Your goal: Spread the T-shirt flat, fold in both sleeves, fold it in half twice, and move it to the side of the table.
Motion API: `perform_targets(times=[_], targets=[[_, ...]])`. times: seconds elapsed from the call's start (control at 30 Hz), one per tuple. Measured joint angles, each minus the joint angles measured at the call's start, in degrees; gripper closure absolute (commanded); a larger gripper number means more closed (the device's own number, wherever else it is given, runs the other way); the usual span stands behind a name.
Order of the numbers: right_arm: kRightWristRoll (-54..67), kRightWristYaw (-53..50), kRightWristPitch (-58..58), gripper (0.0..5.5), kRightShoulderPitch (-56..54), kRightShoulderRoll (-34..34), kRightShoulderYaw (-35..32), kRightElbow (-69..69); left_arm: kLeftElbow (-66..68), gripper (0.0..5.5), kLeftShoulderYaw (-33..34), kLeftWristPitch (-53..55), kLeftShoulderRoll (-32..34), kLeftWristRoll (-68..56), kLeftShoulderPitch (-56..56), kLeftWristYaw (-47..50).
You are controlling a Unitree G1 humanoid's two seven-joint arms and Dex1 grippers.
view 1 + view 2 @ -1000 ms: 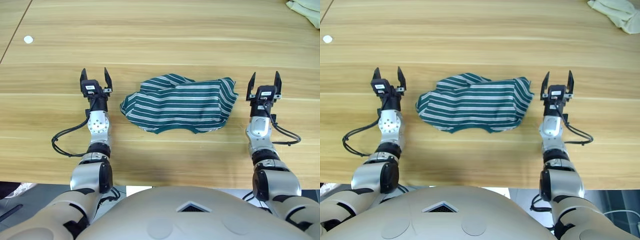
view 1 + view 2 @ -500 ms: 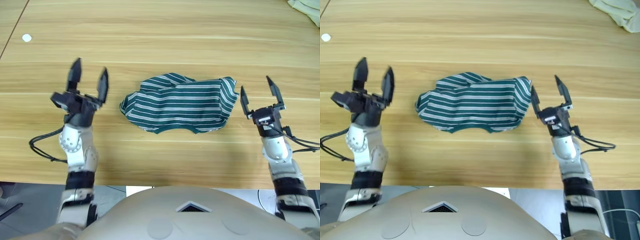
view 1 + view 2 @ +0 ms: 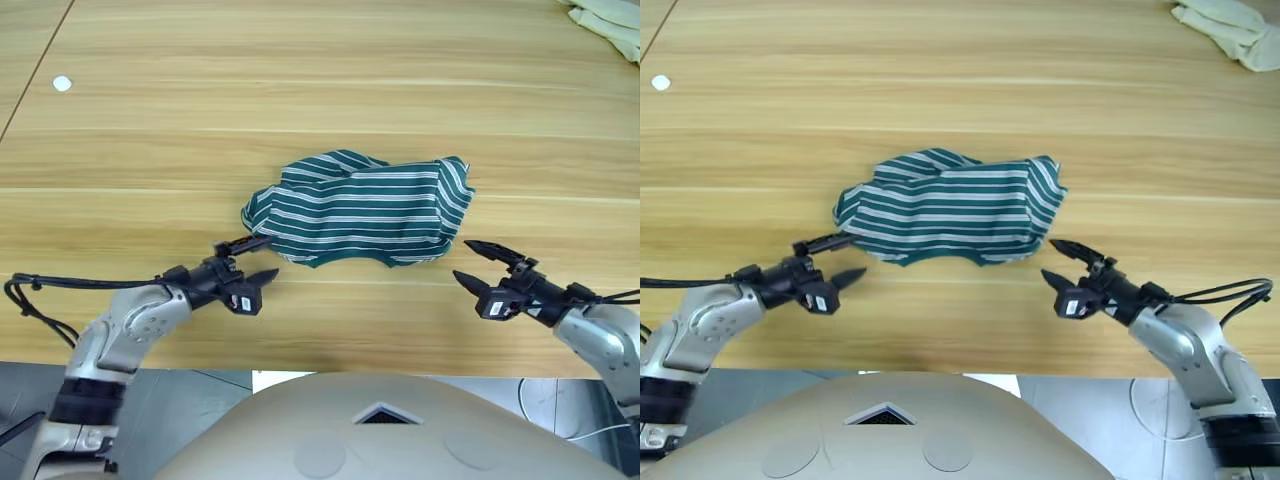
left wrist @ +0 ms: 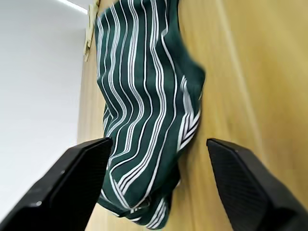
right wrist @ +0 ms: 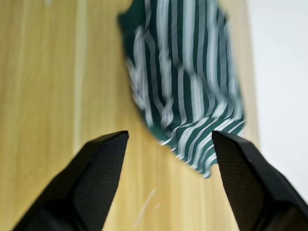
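A crumpled green T-shirt with white stripes [image 3: 360, 208] lies bunched in the middle of the wooden table [image 3: 320, 90]. My left gripper [image 3: 260, 257] is low over the table at the shirt's near left corner, fingers open and pointing at the cloth, one fingertip [image 3: 264, 241] at the hem. My right gripper [image 3: 468, 261] is open a short way off the shirt's near right corner, apart from it. The wrist views show the striped shirt [image 4: 144, 110] [image 5: 187, 91] between open fingers [image 4: 77, 178] [image 5: 96, 178].
A pale cloth [image 3: 610, 20] lies at the table's far right corner. A small white disc [image 3: 62, 84] sits at the far left. The table's front edge [image 3: 330, 372] runs just behind both grippers.
Both arms have swung from upright beside the shirt down to the near edge, turning inward so the open fingers point at the shirt's near corners. The shirt has not moved.
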Motion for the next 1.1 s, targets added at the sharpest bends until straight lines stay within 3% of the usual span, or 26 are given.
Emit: perform_targets(times=[0.53, 0.87, 0.97, 1.1], targets=[[-2.5, -5.4, -2.5, 2.3, -8.1, 1.4, 8.6, 5.7, 4.8, 1.84, -3.3, 5.5, 0.4, 10.6, -3.2, 14.1], [-4.1, -10.0, -4.3, 2.3, -12.8, 2.4, 12.9, 10.1, 3.4, 1.84, -4.7, 5.1, -0.2, 6.5, -3.6, 16.6], [-4.3, -11.3, -4.7, 2.92, -14.1, 2.5, 14.0, 11.9, 2.7, 1.87, -4.5, 5.3, -0.3, 6.1, -3.6, 18.0], [-4.8, -12.2, -4.8, 3.65, -15.1, 2.8, 15.3, 13.5, 2.7, 2.52, -4.2, 5.9, -0.3, 6.1, -3.6, 18.8]])
